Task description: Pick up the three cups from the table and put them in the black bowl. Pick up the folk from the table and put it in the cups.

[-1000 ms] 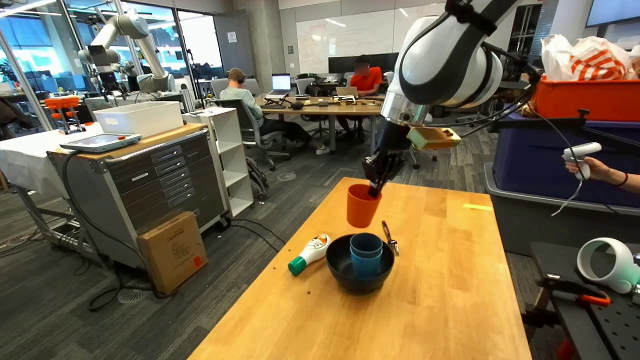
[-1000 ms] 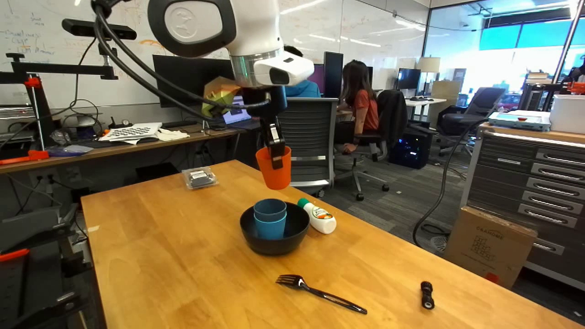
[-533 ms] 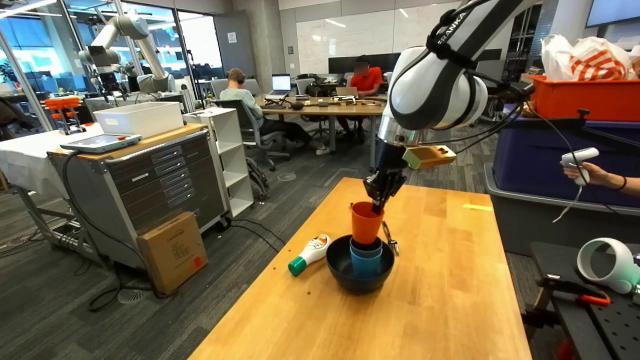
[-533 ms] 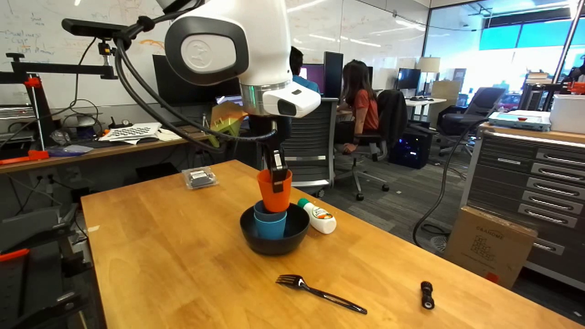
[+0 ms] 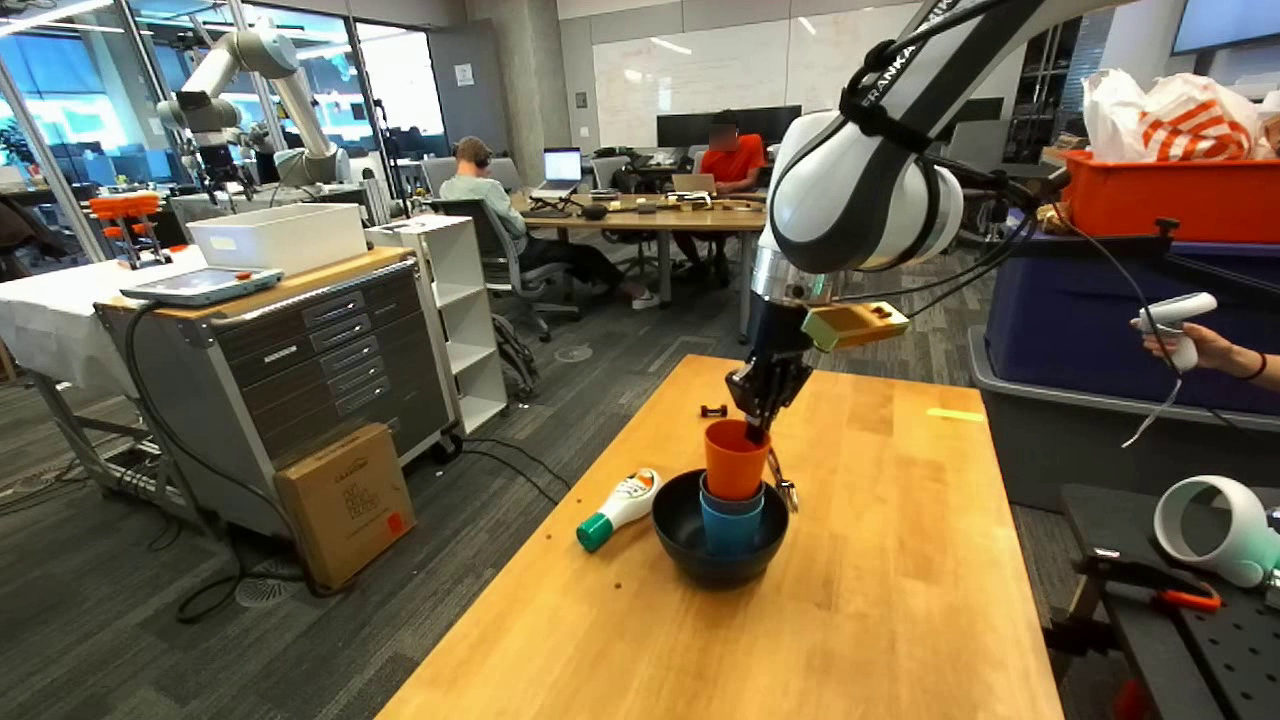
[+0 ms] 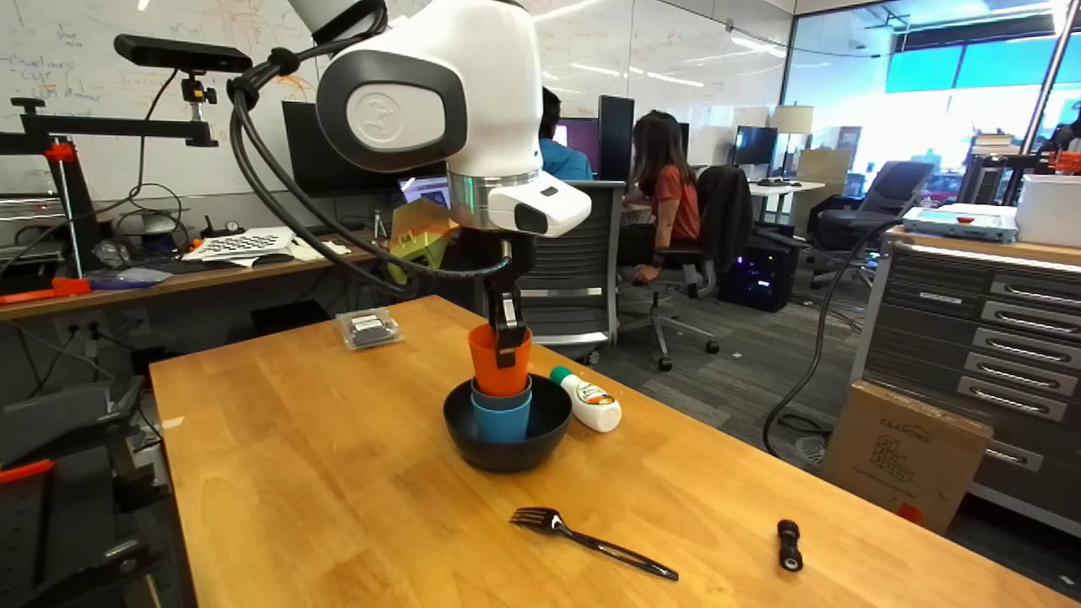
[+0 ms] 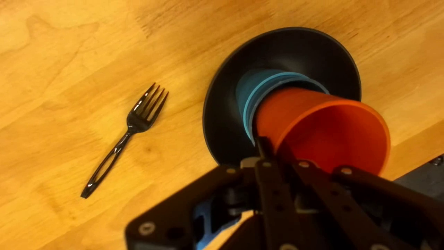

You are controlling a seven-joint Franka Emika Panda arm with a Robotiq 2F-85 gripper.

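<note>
Far left in an exterior view, a clear packet (image 6: pixel 369 329) lies on the table (image 6: pixel 321 473), well apart from everything else. Across to the middle, and here it's all packed together: the black bowl (image 6: pixel 507 458) sits on the table, and inside it the bright blue cup (image 6: pixel 502 426) stands upright, with the grey-blue cup (image 6: pixel 504 403) nested in it, only a band of that one showing above the blue. And right on top, mouth up and close to upright, it's the orange cup (image 6: pixel 488 363), its base down inside the grey-blue one's rim! The tool (image 6: pixel 507 356) has it pinched by the wall, one finger inside the mouth, one outside, and the wrist view shows the same grip from above. Just right of the bowl, a white bottle (image 6: pixel 594 407) lies on its side, green cap toward the far side. Down in front, flat on the table and clear of the bowl, there's the black fork (image 6: pixel 583 538), tines to the left, handle stretching right. Further over, out on the right, a small black piece (image 6: pixel 789 546), thick at both ends, lies on its own.
</note>
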